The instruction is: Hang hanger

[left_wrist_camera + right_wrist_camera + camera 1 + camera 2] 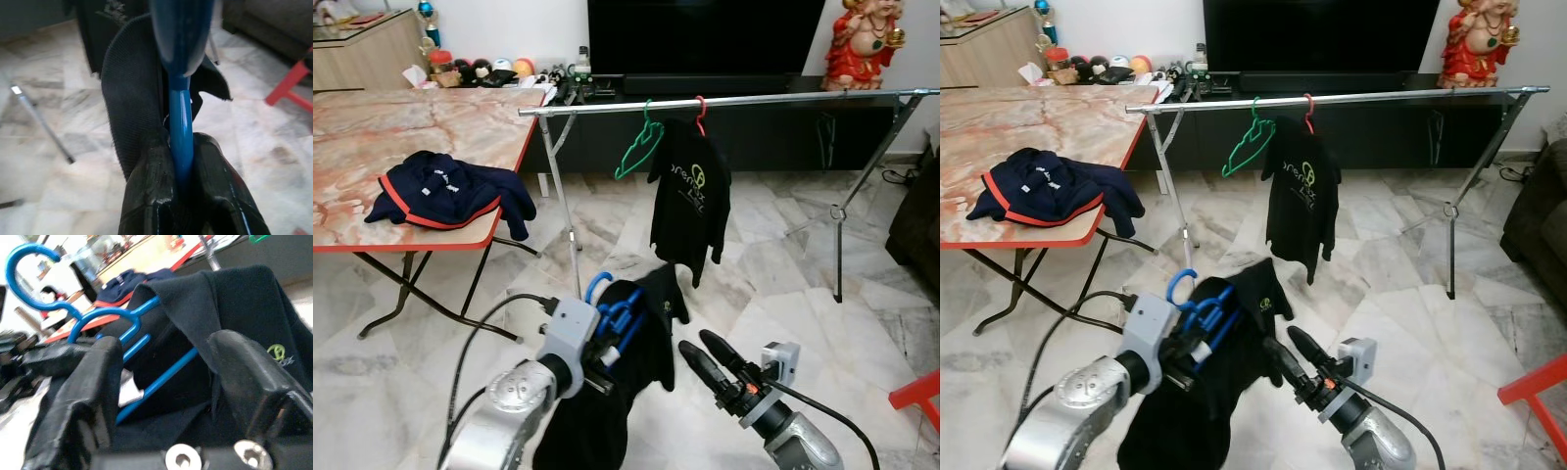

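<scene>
Left gripper (607,345) clamped on blue hanger (612,308), black shirt's neck opening showing its lower bar, right gripper (703,354) spread open nearby.

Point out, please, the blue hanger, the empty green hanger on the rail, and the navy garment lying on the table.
blue hanger (29,254), right wrist view, on the curve of its hook.
green hanger (639,149), left eye view, on its sloping shoulder bar.
navy garment (440,186), left eye view, on the middle of the cloth.

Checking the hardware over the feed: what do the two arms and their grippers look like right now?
Both arms are silver metal. The left gripper sits behind a pale grey wrist block, fed by a black cable. The right gripper has two long black fingers, an orange-red mark at their base, a grey wrist box and a black cable.
</scene>
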Controlling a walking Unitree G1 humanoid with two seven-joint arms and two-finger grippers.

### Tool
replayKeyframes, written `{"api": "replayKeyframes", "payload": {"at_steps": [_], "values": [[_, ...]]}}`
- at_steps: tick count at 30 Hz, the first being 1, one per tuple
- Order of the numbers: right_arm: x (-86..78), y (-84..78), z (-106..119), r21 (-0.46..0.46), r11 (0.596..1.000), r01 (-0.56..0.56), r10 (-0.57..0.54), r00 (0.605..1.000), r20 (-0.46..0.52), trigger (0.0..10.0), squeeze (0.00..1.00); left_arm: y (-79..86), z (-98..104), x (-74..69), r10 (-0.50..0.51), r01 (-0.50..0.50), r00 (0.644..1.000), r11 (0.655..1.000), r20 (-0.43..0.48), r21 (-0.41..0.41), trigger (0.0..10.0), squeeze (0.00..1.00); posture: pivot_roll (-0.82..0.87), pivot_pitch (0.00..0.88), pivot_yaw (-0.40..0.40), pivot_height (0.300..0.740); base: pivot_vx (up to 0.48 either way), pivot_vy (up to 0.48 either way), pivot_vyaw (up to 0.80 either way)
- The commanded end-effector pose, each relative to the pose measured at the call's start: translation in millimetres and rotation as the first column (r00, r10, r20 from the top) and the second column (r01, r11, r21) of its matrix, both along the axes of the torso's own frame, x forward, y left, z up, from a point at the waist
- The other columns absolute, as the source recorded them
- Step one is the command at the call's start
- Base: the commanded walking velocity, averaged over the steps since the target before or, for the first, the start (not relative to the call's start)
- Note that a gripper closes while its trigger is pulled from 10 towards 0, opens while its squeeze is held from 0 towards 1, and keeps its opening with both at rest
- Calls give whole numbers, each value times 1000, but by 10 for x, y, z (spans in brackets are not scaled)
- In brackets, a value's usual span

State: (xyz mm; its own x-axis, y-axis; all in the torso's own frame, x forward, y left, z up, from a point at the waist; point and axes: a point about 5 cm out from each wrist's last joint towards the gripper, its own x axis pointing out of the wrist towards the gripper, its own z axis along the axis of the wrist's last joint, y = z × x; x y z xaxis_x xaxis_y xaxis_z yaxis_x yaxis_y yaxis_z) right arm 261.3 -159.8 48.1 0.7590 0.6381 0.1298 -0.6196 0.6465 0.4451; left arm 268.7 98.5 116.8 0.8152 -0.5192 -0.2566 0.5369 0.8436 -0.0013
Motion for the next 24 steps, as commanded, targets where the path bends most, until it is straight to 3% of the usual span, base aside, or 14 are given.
{"api": "replayKeyframes", "payload": {"at_steps": [1,3,5,7,10,11,12,17,24], "values": [[-32,3,-12,-16,1000,9,-10,1000,-10,10000,1000,-53,138,15,-30,31,998,999,47,-24,10000,0,-42,0,8,740,0,0,0],[-149,1,-31,-43,999,19,-21,999,-50,10000,1000,-98,190,36,-56,58,997,998,53,-39,10000,0,-47,0,10,740,0,0,0],[-165,-7,-66,-48,999,21,-24,997,-67,10000,1000,-127,214,34,-80,83,995,996,55,-42,10000,0,-47,0,10,740,0,0,0],[-189,-59,-185,-196,980,31,-47,996,-79,10000,1000,-193,251,17,-142,145,988,988,58,-47,10000,0,-37,0,7,740,0,0,0],[-173,-121,-251,-260,963,74,-98,992,-81,10000,1000,-238,279,13,-188,191,980,980,64,-46,10000,0,-32,10,4,740,0,0,0],[-120,-158,-231,-308,942,133,-154,987,-43,10000,247,-249,286,15,-210,213,976,976,64,-39,10000,0,-37,17,5,740,0,0,0],[-82,-163,-210,-330,930,161,-177,984,-19,10000,0,-259,294,12,-230,233,971,972,66,-35,10000,0,-40,24,5,740,0,0,0],[18,-175,-138,-308,917,252,-258,966,21,10000,0,-266,311,-28,-287,289,956,957,67,-25,10000,0,-33,39,8,740,0,0,0],[-29,-51,-212,-321,927,196,-212,977,-15,10000,0,-249,334,-78,-318,320,946,947,60,-25,10000,0,-19,53,9,740,0,0,0]]}}
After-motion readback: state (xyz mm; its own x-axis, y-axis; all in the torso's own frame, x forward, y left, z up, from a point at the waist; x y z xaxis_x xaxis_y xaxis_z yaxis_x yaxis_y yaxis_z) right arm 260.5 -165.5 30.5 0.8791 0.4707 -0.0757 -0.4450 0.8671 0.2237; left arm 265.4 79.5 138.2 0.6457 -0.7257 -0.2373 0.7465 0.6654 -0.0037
